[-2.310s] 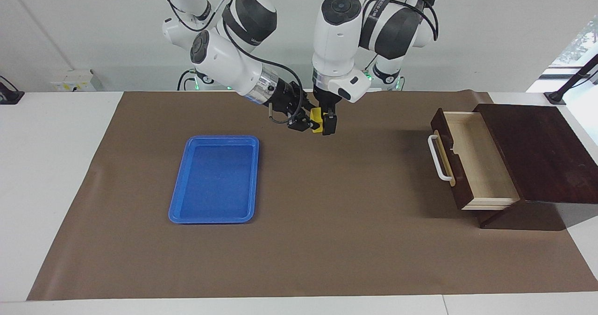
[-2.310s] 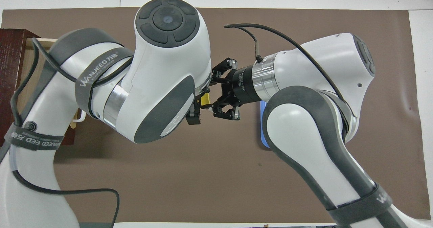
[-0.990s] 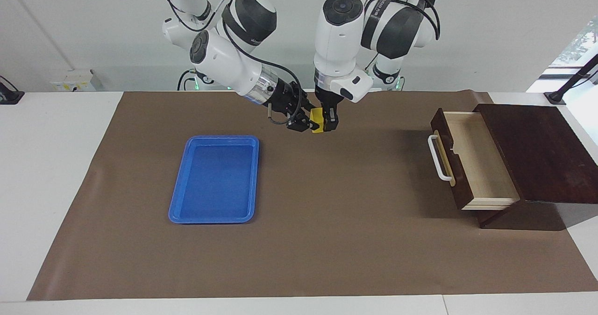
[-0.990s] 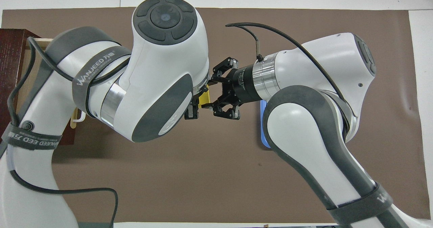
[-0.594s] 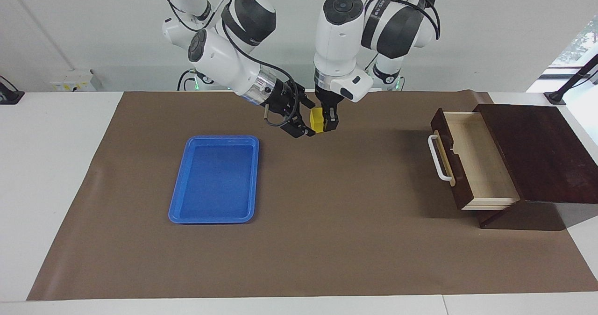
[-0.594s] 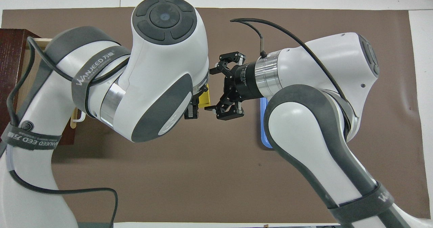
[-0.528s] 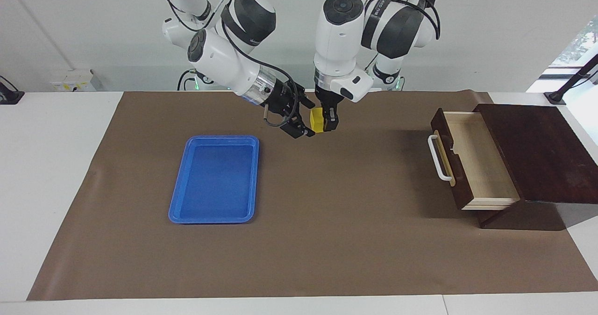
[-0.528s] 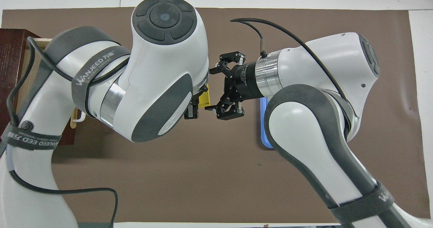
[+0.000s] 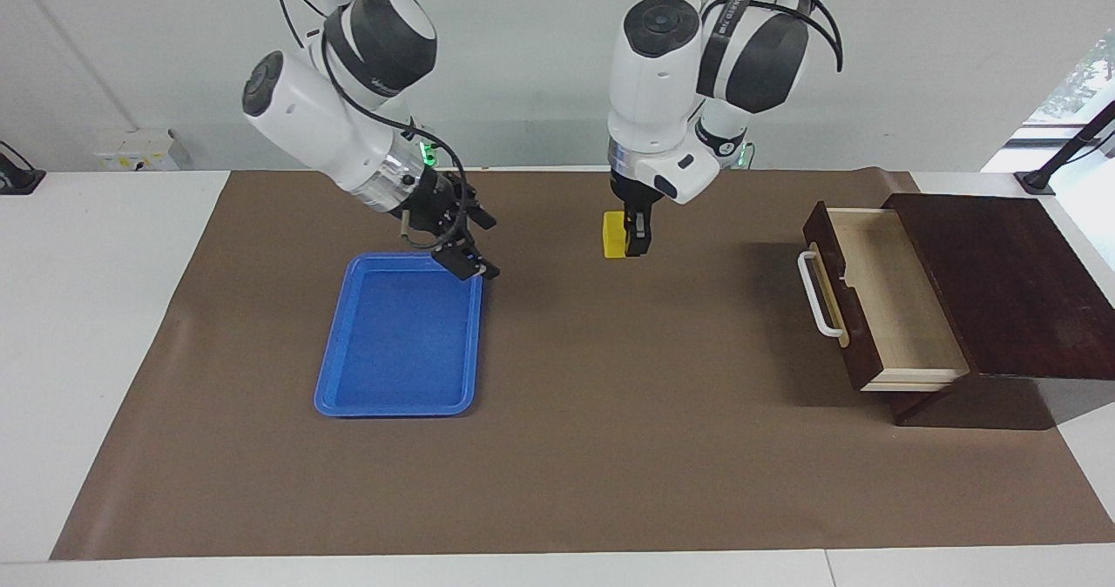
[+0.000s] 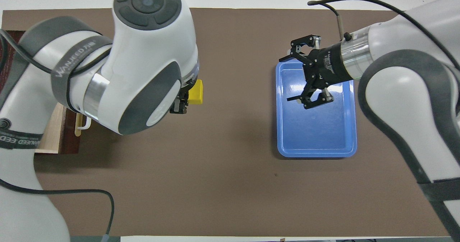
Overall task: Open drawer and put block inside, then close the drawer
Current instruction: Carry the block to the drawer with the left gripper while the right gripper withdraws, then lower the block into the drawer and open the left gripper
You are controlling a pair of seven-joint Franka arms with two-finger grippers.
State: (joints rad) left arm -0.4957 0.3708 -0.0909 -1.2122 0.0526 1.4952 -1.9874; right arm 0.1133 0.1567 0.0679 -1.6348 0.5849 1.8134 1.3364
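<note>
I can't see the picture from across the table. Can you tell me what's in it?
The left gripper holds the yellow block in the air over the brown mat. The right gripper hangs open over the blue tray, and the wooden drawer sits pulled open at the left arm's end.

White table [image 9: 104, 326]: brown mat [image 9: 610, 448] on top.

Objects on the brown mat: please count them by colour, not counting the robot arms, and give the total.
Yellow: 1, the block, held by the left gripper.
Blue: 1, the tray, with the open right gripper over its end farther from the robots.
Dark brown: 1, the open drawer in its wooden box.
Total: 3
</note>
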